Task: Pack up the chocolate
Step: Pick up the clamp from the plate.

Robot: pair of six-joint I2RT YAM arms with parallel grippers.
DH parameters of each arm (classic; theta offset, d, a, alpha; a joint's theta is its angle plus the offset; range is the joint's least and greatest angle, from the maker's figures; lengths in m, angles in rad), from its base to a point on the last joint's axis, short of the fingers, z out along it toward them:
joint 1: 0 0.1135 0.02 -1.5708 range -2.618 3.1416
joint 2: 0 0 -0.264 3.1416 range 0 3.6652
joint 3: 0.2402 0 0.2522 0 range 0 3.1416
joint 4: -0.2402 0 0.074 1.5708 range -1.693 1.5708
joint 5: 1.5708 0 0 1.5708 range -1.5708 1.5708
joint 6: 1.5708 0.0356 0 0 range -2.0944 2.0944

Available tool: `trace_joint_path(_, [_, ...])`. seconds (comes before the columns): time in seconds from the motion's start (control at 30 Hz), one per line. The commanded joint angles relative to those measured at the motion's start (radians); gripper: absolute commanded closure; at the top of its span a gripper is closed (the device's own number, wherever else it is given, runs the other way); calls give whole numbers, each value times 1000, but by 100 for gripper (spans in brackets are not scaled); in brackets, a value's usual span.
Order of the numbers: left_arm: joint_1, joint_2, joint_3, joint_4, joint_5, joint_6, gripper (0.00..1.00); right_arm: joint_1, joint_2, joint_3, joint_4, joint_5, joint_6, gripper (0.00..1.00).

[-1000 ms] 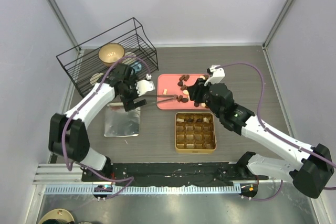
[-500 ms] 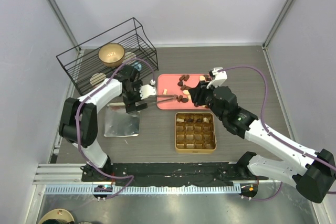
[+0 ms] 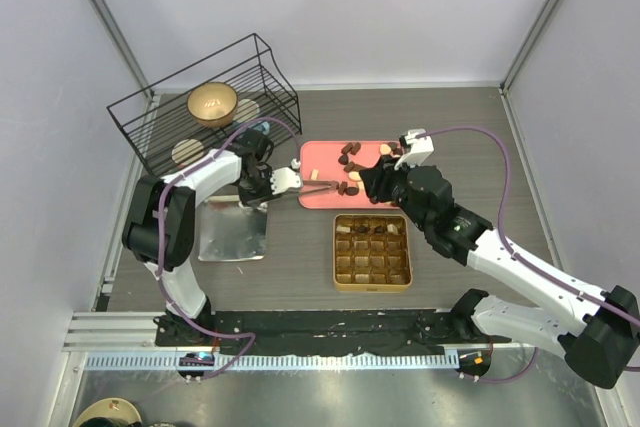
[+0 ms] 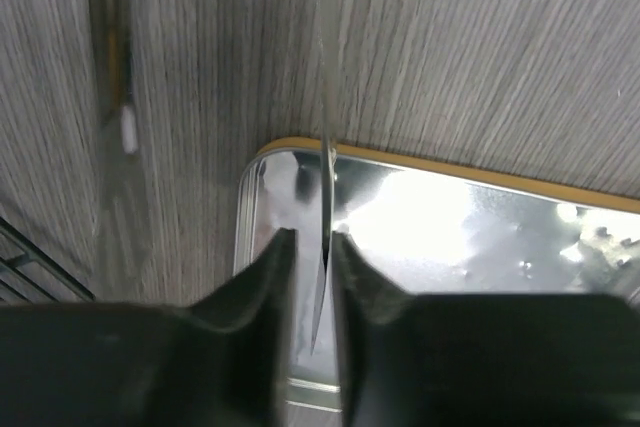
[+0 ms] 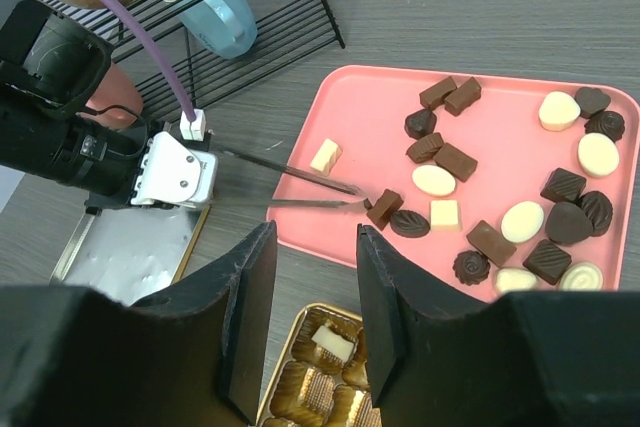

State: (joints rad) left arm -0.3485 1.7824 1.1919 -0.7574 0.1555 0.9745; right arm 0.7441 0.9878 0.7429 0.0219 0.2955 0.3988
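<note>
Chocolate pieces (image 5: pixel 455 160), dark brown and cream, lie scattered on the pink tray (image 5: pixel 500 147). My left gripper (image 4: pixel 310 239) is closing on thin metal tweezers (image 4: pixel 325 147). In the right wrist view the tweezers (image 5: pixel 290 172) reach over the tray's left edge, and their tips sit right beside a brown chocolate block (image 5: pixel 384 209). My right gripper (image 5: pixel 315 237) hovers open and empty above the tray. A cream piece (image 5: pixel 330 340) sits in one tin cell. From above, the left gripper (image 3: pixel 283 179) is left of the tray (image 3: pixel 320 152).
A shiny silver lid (image 3: pixel 233 237) lies under the left arm, left of the gold tin (image 3: pixel 337 252). A black wire basket (image 3: pixel 200 107) with a gold bowl (image 3: pixel 212 102) stands at the back left. Grey walls enclose the table.
The left gripper has come down and its jaws have closed in on the tweezers, bringing the tips to a brown piece. The right arm shifted slightly right.
</note>
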Motion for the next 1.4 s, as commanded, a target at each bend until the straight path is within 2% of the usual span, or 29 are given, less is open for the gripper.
trace_joint_path(0.0, [-7, -18, -6, 39, -5, 7, 83, -3, -40, 4, 46, -10, 5, 57])
trace_joint_path(0.23, [-20, -66, -12, 23, 6, -30, 100, -3, -54, 7, 33, -13, 0, 57])
trace_joint_path(0.4, [-40, -142, 53, -91, 68, -121, 100, -2, -67, 22, 29, -16, -23, 57])
trace_joint_path(0.53, [-55, -230, 214, -242, 168, -233, 100, -3, -101, 45, 21, -39, -34, 57])
trace_joint_path(0.6, [-55, -241, 296, -368, 275, -292, 100, -3, -147, 59, 21, -74, -44, 56])
trace_joint_path(0.63, [-53, -241, 383, -411, 321, -350, 100, -2, -162, 67, 21, -119, -51, 55])
trace_joint_path(0.73, [-53, -247, 522, -548, 502, -434, 100, -5, -234, 93, 9, -249, -80, 46])
trace_joint_path(0.77, [-53, -261, 544, -563, 545, -491, 100, -5, -248, 114, 0, -278, -81, 35])
trace_joint_path(0.8, [-53, -268, 561, -572, 596, -525, 100, -5, -258, 125, -16, -335, -86, 28])
trace_joint_path(0.87, [-50, -285, 600, -591, 741, -592, 100, -5, -270, 154, -59, -451, -80, 16])
trace_joint_path(0.9, [-50, -294, 613, -600, 784, -609, 100, -5, -270, 156, -68, -482, -78, 7])
trace_joint_path(0.93, [-49, -298, 639, -617, 864, -629, 100, -6, -271, 158, -68, -507, -66, 4])
trace_joint_path(1.1, [-44, -276, 728, -747, 1100, -688, 100, -9, -253, 199, -76, -624, -66, 2])
trace_joint_path(1.17, [-44, -279, 732, -748, 1173, -717, 100, -14, -226, 231, -76, -644, -72, 1])
trace_joint_path(1.37, [-44, -328, 677, -763, 1216, -738, 100, -49, -137, 354, -94, -762, -86, 0])
